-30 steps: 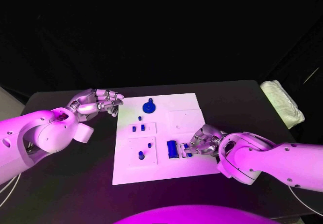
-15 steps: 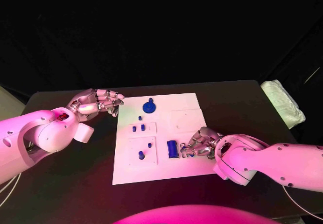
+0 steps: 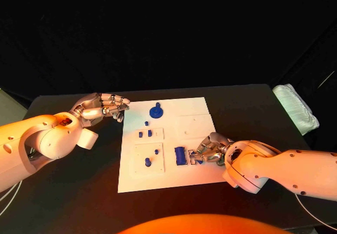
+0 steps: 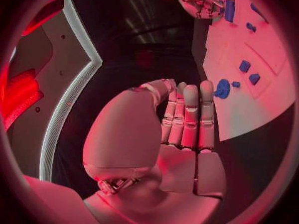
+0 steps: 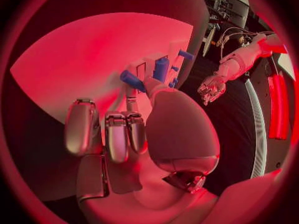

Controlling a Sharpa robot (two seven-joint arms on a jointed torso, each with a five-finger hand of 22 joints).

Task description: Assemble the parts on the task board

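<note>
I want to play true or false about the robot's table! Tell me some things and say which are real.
1. The white task board lies on a black table. True.
2. The right hand is over the board beside a long blue part. True.
3. The left hand presses on the round blue part. False: it is off the board's edge, apart from that part.
4. The board has no parts on it. False: several small blue parts sit on it.

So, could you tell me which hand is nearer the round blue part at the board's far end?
Left. The left hand hovers just off the board's edge beside the round part; the right hand works at the board's near end.
</note>
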